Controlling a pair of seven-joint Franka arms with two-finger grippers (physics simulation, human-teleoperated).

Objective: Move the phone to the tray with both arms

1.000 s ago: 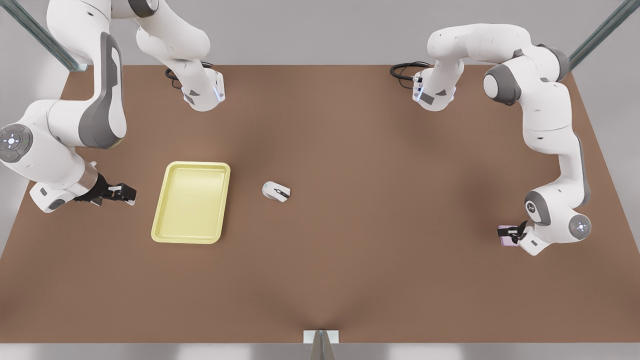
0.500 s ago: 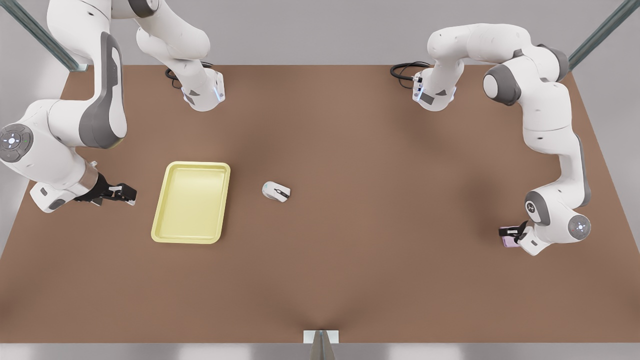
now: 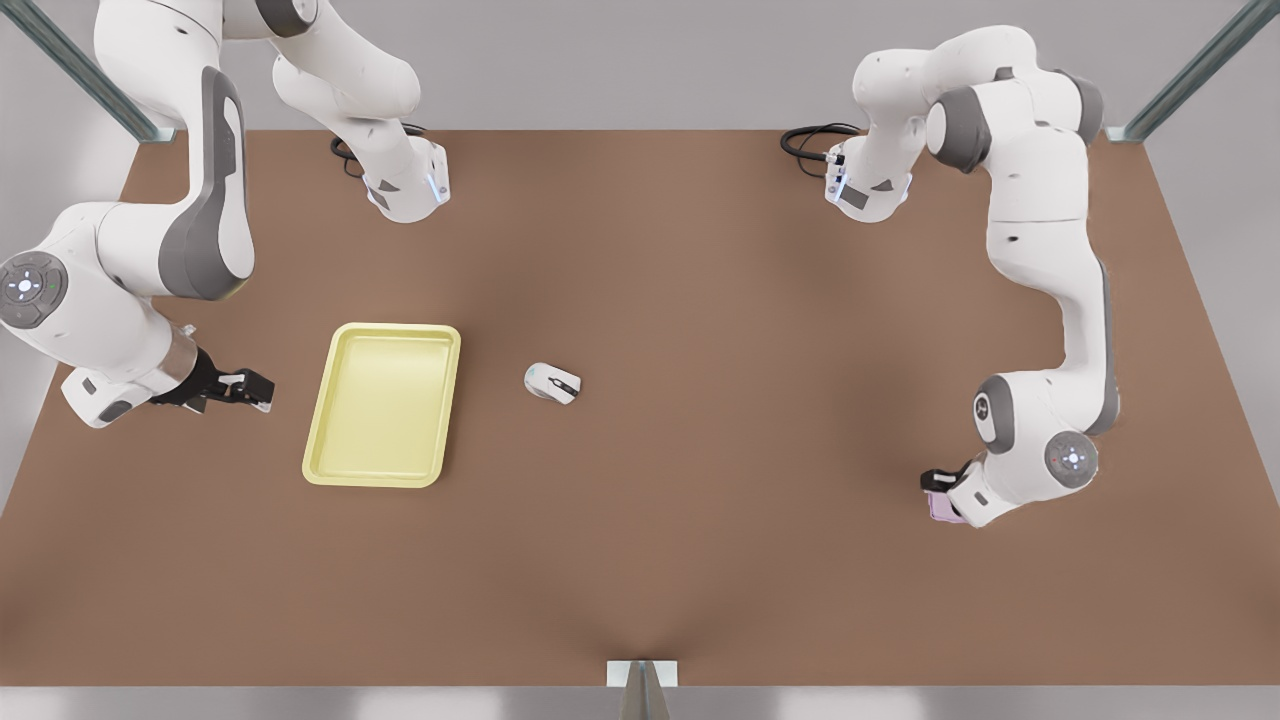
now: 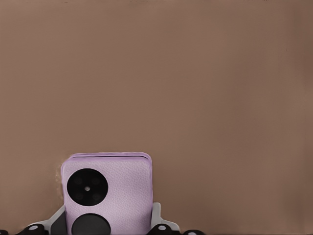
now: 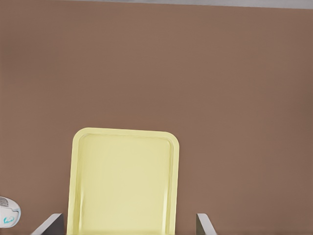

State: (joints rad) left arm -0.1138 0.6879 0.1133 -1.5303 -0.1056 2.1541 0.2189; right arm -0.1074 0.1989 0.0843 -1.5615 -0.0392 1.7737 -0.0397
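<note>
Left wrist view: left hand grips the phone; right hand waits spread beside the tray.

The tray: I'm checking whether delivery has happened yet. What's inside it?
Nothing lies inside the tray; its floor shows bare. The phone sits clamped in the left end effector, far off at the front view's right. The right end effector waits beside the tray.

A white-and-black computer mouse lies on the brown table.
</note>
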